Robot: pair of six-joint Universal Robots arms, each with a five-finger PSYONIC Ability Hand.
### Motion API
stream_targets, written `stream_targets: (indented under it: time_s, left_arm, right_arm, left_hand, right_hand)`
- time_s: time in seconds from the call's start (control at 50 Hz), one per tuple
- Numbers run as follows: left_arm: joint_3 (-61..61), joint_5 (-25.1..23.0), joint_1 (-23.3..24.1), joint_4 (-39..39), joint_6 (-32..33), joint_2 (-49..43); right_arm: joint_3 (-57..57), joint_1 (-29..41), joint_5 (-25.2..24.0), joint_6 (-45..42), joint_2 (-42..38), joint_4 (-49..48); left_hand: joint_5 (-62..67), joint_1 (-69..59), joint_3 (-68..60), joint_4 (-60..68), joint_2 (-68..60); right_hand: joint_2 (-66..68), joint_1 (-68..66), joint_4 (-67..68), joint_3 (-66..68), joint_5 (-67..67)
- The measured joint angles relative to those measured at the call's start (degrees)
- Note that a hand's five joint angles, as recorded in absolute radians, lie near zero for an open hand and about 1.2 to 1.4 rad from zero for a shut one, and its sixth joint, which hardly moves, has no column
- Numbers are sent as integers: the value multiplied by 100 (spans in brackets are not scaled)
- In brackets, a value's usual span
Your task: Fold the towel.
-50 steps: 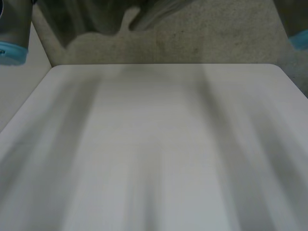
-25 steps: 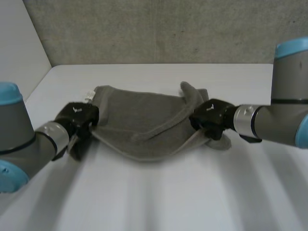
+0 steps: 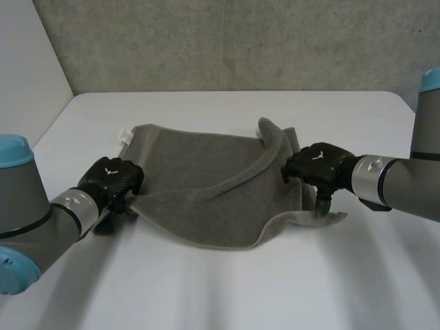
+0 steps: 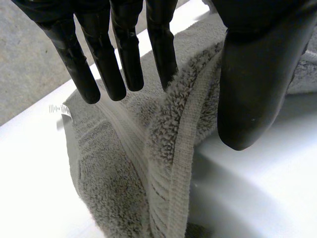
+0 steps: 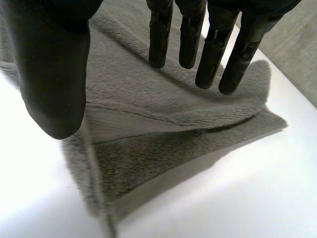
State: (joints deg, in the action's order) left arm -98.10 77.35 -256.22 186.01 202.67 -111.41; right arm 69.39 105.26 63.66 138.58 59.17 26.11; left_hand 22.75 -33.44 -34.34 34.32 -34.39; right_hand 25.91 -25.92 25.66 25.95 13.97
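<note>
A grey towel (image 3: 206, 185) lies rumpled near the middle of a white table (image 3: 206, 295), between 2 black robot hands; 1 small white label (image 3: 124, 135) is seen at its far left corner. The right part of the towel is folded over on itself, so that 2 layers are seen there, and a flap is raised at the far right; what lies under the fold is hidden.

The left hand (image 3: 113, 177) is placed at the towel's left edge; in the head view its fingers are covered by its own back. In the left wrist view the hemmed edge is gathered into a ridge that rises between the straight fingers (image 4: 124, 54) and the thumb, but it is not pinched there.

The right hand (image 3: 317, 163) is held over the folded right side, and the cloth just behind it is blocked from sight. In the right wrist view its fingers (image 5: 213, 44) are straight and set well apart from the thumb; the folded layers lie beneath them and nothing is nipped; whether the fingertips touch the cloth cannot be made out.

The left arm (image 3: 27, 220) and the right arm (image 3: 405, 182) are cut off by the edges of the head view.
</note>
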Motion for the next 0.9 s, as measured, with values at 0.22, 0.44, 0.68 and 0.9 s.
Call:
stream_targets:
  time_s: [0.22,0.44,0.68,0.9]
  left_arm:
    - [-88,0,14,-1,-9,35]
    - [-131,5,-14,151,-8,29]
    - [-177,18,-25,324,-8,-99]
    - [-233,49,-24,515,-8,-157]
  right_arm:
    - [-107,-49,132,53,-89,72]
    - [975,-159,128,627,188,-178]
    - [1945,-334,145,793,499,-1110]
    - [2185,-467,145,1293,521,-1987]
  left_hand:
    - [-3,3,0,0,2]
    - [-63,34,70,-60,61]
    - [-203,180,204,-184,204]
    - [-917,848,887,-897,886]
  right_hand:
    - [3,-1,11,2,152]
    - [150,-135,194,161,418]
    - [2500,-2478,2448,2456,2640]
    - [4971,-4974,5078,5043,5316]
